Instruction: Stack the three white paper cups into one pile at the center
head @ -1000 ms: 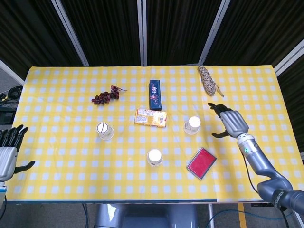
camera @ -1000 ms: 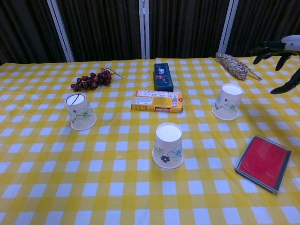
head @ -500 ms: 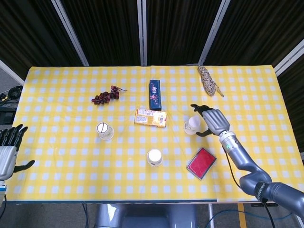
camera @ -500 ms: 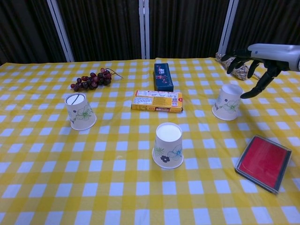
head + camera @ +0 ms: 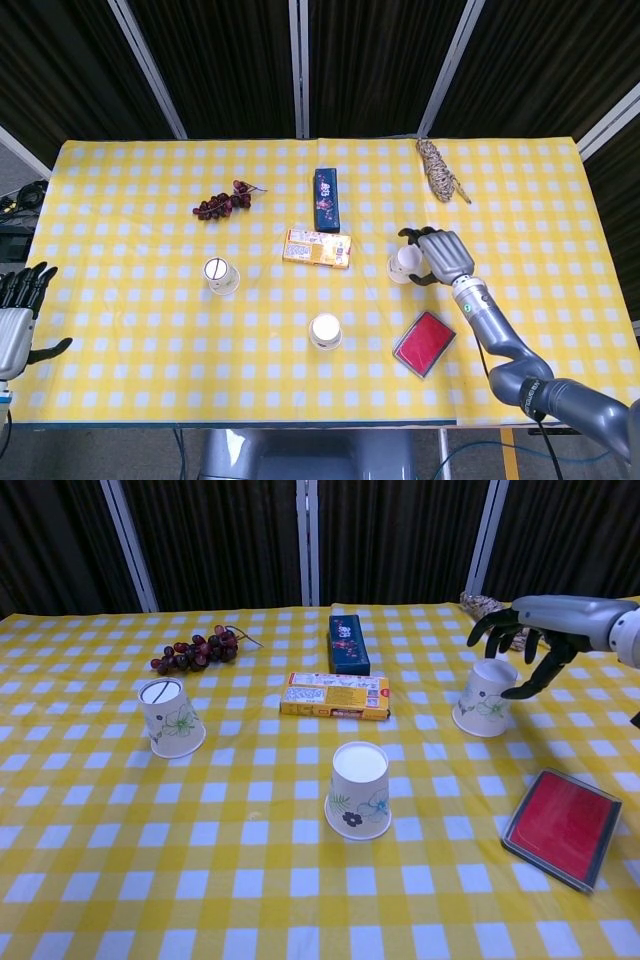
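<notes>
Cups: right cup (image 5: 487, 698), middle cup (image 5: 359, 789), left cup (image 5: 171, 717), well apart, upside down.
Right hand (image 5: 528, 632): closing, fingers around right cup.
Left hand (image 5: 14, 318): released, idle.
Handling: probably light, crushable; grasp sidewall gently.

Just left of the smooth grey-metal, black-fingered right hand (image 5: 535, 630) stands a matt white paper cup (image 5: 486, 697); under both, a matt checked cloth (image 5: 250, 880); nearer, a glossy red case (image 5: 562, 827).
</notes>
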{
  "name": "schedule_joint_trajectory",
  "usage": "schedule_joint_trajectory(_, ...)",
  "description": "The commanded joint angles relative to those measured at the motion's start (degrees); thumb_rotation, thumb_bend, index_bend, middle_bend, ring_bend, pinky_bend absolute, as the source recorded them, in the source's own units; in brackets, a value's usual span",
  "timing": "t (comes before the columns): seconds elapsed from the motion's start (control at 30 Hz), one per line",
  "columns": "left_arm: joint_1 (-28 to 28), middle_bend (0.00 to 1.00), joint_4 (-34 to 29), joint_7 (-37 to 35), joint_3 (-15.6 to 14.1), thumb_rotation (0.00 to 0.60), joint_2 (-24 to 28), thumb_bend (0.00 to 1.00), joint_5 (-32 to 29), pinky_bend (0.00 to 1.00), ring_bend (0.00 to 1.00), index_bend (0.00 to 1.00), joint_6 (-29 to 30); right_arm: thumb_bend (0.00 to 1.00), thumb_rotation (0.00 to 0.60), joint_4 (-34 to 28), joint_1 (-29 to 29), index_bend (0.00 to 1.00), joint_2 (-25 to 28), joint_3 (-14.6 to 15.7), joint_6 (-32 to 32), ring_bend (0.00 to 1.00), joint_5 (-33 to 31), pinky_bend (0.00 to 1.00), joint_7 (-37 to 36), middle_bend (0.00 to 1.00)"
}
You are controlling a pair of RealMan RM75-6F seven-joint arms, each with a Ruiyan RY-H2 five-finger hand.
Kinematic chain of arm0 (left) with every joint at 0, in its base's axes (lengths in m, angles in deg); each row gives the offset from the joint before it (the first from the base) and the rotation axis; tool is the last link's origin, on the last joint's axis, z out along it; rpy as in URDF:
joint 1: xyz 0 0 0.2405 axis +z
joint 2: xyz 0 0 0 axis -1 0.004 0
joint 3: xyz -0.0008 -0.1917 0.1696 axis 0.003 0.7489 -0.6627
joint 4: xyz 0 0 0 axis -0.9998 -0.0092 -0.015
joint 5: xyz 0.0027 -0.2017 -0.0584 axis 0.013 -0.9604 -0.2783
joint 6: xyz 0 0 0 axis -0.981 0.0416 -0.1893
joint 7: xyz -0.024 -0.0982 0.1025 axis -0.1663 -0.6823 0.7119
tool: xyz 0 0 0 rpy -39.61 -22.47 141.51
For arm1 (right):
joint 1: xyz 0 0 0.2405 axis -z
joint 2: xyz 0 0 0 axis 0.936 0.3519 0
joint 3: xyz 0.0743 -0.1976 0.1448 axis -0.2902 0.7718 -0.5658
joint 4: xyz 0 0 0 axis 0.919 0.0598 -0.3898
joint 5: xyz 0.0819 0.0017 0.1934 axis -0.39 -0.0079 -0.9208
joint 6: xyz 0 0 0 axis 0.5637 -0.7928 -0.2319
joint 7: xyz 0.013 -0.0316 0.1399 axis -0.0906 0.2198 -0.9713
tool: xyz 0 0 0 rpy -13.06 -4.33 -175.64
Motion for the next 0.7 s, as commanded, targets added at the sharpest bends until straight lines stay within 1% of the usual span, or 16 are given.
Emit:
schedule_joint_trajectory(0.03, 0.0, 0.0, 0.0, 0.2, 0.0, 0.6, -0.1, 0.0, 0.0, 0.0, 0.0, 0.0, 0.0, 0.18, 0.6, -0.2, 0.0, 0.31, -0.3, -0.1, 0.5, 0.34, -0.3, 0.44, -0.1, 0.41)
schedule_joint_trajectory(0.2, -0.1, 0.0, 0.0, 0.3, -0.1, 0.6, -0.2, 0.0, 0.1, 0.0, 0.0, 0.0, -0.1, 0.2, 0.6, -1.2, 0.0, 0.33, -0.2, -0.4, 1.7, 0.37, -0.1, 0.46, -0.4, 0.44)
schedule_joint_trajectory(0.27, -0.1, 0.0, 0.0, 0.3, 0.0, 0.6, -0.2, 0.0, 0.0, 0.0, 0.0, 0.0, -0.1, 0.21, 0.6, -2.8, 0.2, 0.34, 0.7, -0.6, 2.6, 0.38, 0.5, 0.47, -1.2, 0.44)
schedule_joint_trajectory(0.37, -0.2, 0.0, 0.0, 0.2, -0.1, 0.6, -0.2, 0.0, -0.1, 0.0, 0.0, 0.0, -0.3, 0.21, 0.6, -6.8, 0.5, 0.34, 3.0, -1.0, 4.1, 0.38, 2.1, 0.47, -2.7, 0.45)
schedule_joint_trajectory(0.43, -0.2, 0.0, 0.0, 0.3, -0.1, 0.6, -0.2, 0.0, -0.1, 0.0, 0.0, 0.0, -0.4, 0.21, 0.6, -11.5, 0.8, 0.34, 5.6, -1.1, 5.3, 0.38, 4.1, 0.47, -3.9, 0.45)
schedule_joint_trajectory(0.47, -0.2, 0.0, -0.1, 0.2, -0.1, 0.6, -0.2, 0.0, 0.0, 0.0, 0.0, 0.0, -0.4, 0.21, 0.6, -15.3, 0.9, 0.34, 7.6, -1.0, 6.2, 0.38, 6.2, 0.47, -4.5, 0.45)
schedule_joint_trajectory(0.57, -0.3, 0.0, -0.1, 0.2, -0.2, 0.6, -0.2, 0.0, 0.0, 0.0, 0.0, 0.0, -0.5, 0.21, 0.6, -22.6, 1.1, 0.34, 11.5, 0.0, 6.9, 0.38, 10.2, 0.47, -5.7, 0.45)
schedule_joint_trajectory(0.7, -0.3, 0.0, -0.2, 0.0, -0.2, 0.6, -0.1, 0.0, 0.1, 0.0, 0.0, 0.0, -0.5, 0.21, 0.6, -29.0, -0.1, 0.34, 14.3, 0.9, 6.1, 0.38, 14.4, 0.47, -7.6, 0.45)
